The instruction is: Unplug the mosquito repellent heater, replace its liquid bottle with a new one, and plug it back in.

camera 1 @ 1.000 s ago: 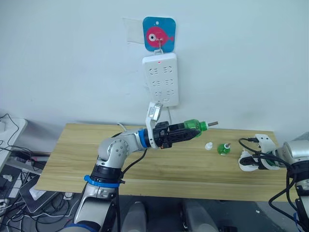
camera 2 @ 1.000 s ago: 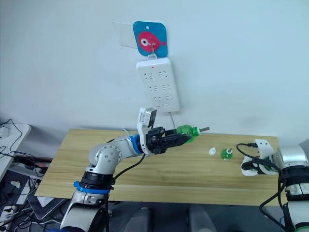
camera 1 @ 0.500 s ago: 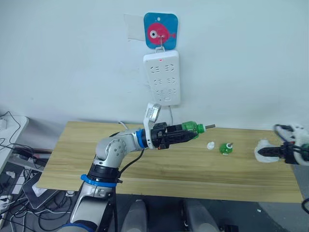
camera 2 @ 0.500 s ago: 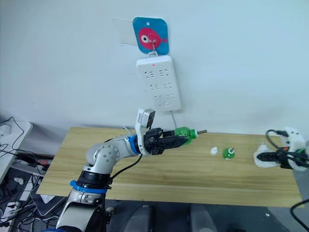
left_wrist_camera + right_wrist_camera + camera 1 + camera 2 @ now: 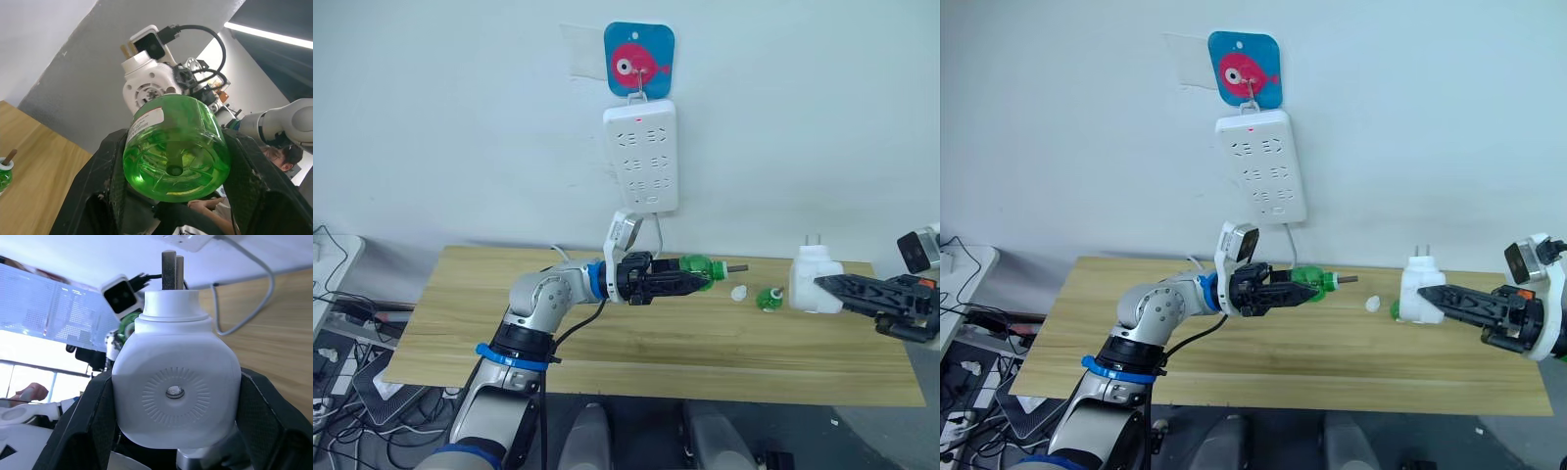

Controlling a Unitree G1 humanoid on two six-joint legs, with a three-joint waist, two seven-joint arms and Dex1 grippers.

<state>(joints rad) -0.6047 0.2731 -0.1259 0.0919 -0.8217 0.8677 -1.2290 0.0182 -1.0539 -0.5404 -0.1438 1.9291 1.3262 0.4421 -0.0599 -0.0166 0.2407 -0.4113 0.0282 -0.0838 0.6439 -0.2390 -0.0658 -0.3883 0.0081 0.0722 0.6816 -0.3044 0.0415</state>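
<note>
White mosquito repellent heater (image 5: 814,279) sits clamped in right tool (image 5: 822,283), prongs up.

Wooden table (image 5: 607,352): small green bottle (image 5: 769,299), white cap (image 5: 738,292) lying beside it.

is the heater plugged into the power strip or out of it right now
Out. The right gripper holds the mosquito repellent heater above the table, its bare prongs pointing up, well away from the power strip on the wall.
</note>
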